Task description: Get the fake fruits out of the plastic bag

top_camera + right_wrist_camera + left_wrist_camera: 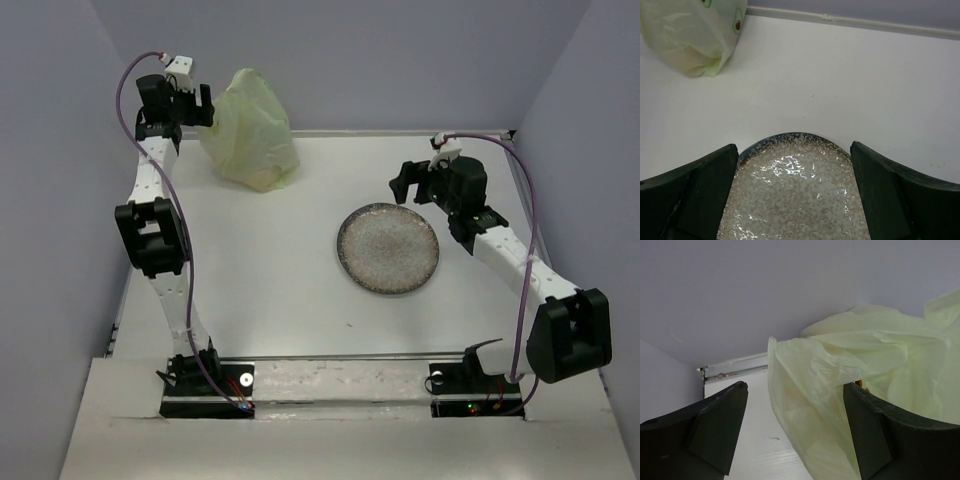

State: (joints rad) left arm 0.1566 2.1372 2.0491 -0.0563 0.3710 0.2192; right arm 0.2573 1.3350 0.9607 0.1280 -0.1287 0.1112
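Left jaws apart, up at the back-left corner of the tabletop (270, 280), at the top of the plastic bag (248, 130). A bag fold sits between my fingers, close against one finger (875, 440); can't tell if it touches. The bag stands bunched on the tabletop near the back wall. The fruits are hidden by the plastic; only an orange speck (860, 385) shows. Right jaws apart, holding nothing, over the far edge of the grey speckled plate (388, 248), well apart from the bag.
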